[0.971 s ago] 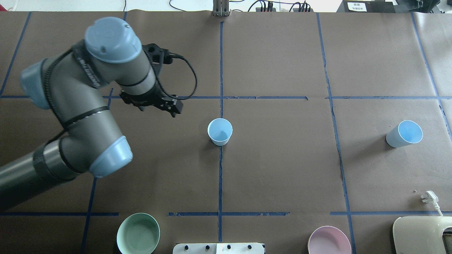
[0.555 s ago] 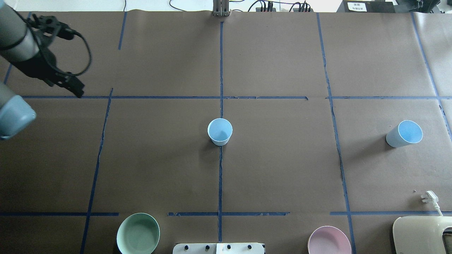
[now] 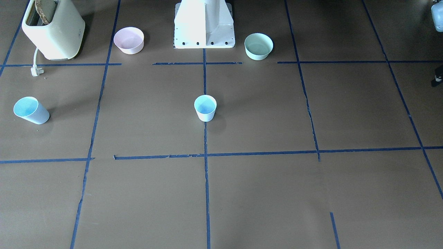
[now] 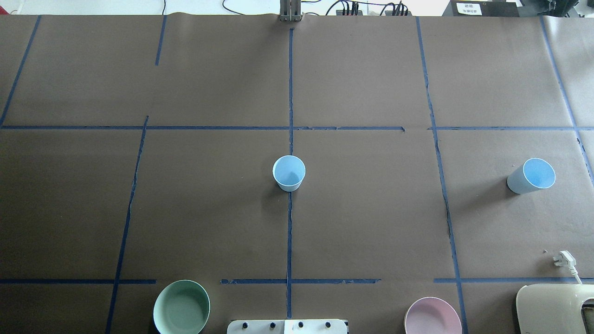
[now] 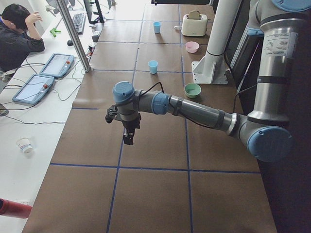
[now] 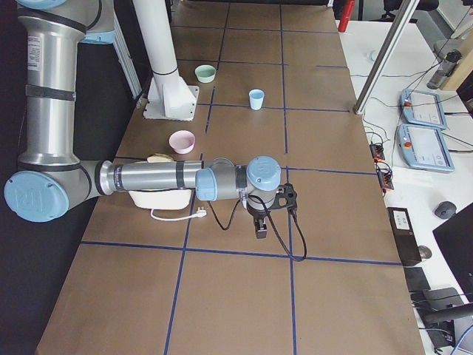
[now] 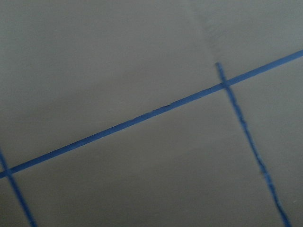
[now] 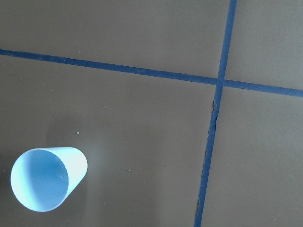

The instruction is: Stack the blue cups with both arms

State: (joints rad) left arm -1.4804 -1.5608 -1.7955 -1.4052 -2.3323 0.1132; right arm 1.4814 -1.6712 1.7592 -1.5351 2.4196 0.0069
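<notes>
One blue cup [image 4: 289,173] stands upright at the table's middle on the middle tape line; it also shows in the front view [image 3: 205,108]. The second blue cup [image 4: 531,176] stands far to the right, and shows low left in the right wrist view [image 8: 47,178]. My left gripper [image 5: 128,141] shows clearly only in the exterior left view, pointing down over bare table far left of the cups; it is open. My right gripper [image 6: 260,231] shows only in the exterior right view, hanging near the right cup; it is open.
A mint-green bowl [image 4: 181,307] and a pink bowl [image 4: 432,316] sit on either side of the white pedestal base [image 4: 287,326]. A cream toaster [image 4: 557,308] with its loose plug [image 4: 564,259] stands near right. An operator [image 5: 17,36] sits beyond the table's far edge.
My left arm has swung left, away from the middle cup, and has left the overhead view. Both cups have stayed where they were.
</notes>
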